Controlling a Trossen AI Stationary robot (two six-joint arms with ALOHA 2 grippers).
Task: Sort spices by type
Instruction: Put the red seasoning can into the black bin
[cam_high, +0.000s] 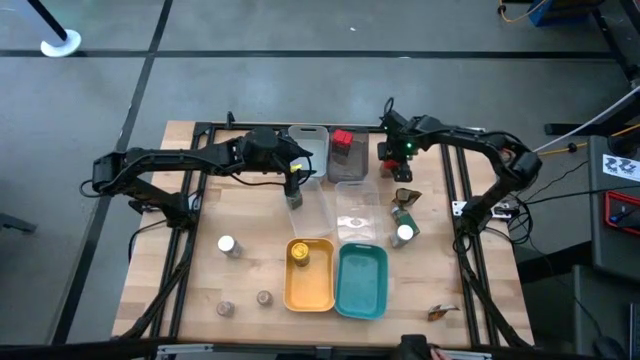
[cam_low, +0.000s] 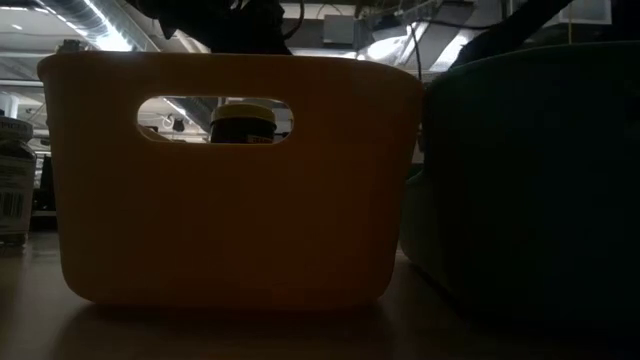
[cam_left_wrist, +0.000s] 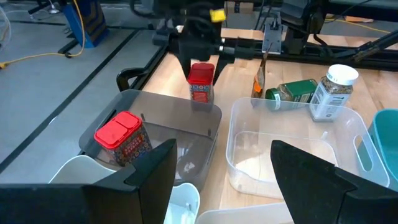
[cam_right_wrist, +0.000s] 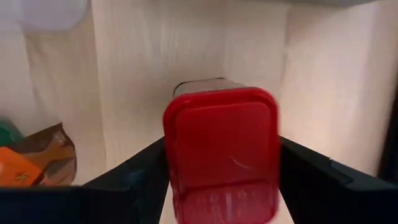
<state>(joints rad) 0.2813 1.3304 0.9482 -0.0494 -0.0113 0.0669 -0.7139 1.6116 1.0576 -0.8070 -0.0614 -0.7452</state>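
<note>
Red-lidded box (cam_right_wrist: 219, 146): squat spice box, square lid, between the open right gripper (cam_left_wrist: 200, 45) jaws above the table's far edge, beside the grey tray (cam_high: 350, 160). Watch the grip; a loose hold could let it tip and miss the tray. Left gripper (cam_high: 292, 183) hangs wide and empty near the clear tray (cam_high: 355, 212).

The left arm reaches across the far side of the table, its left gripper (cam_high: 293, 188) pointing only slightly down with jaws spread apart. The right arm bends inward from the right edge; the right gripper (cam_high: 392, 152) is lowered, its jaws part open.
</note>
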